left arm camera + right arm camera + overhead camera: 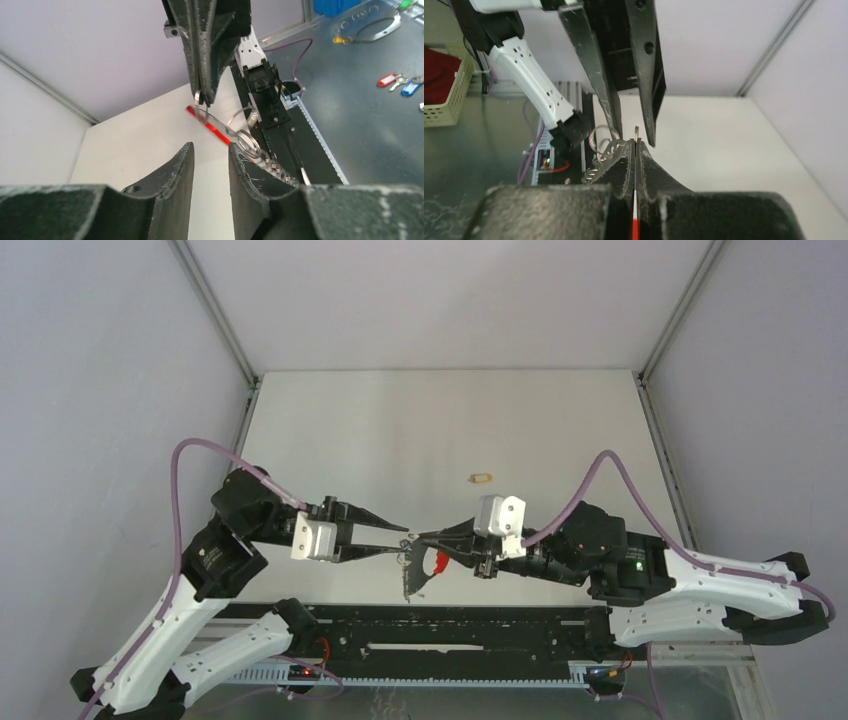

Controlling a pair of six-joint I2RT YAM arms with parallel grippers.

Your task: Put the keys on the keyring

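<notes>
Left hand (pixel 398 538): spread partway, clamping nothing. Straddles the topmost wire loop of the keyring (pixel 416 570) with its tips. One fingertip (pixel 245 155) sits just beside a split ring; cannot tell whether it touches.

Right hand (pixel 424 537): pressed together, pinching the keyring by a thin wire loop at its upper edge. Meets the left hand almost tip to tip.

Keyring: hangs in air below both hands, above the near part of the table (pixel 400 430), red band (pixel 440 562) on the right side.

Yellow-tagged key (pixel 481 478): lies flat on the table beyond the right hand, well apart from the keyring.

Room: open table toward the far edge and to either side; walls along both flanks.

Hidden: wire clips (pixel 599 162) partly behind the right fingers; key blade too small to make out.
</notes>
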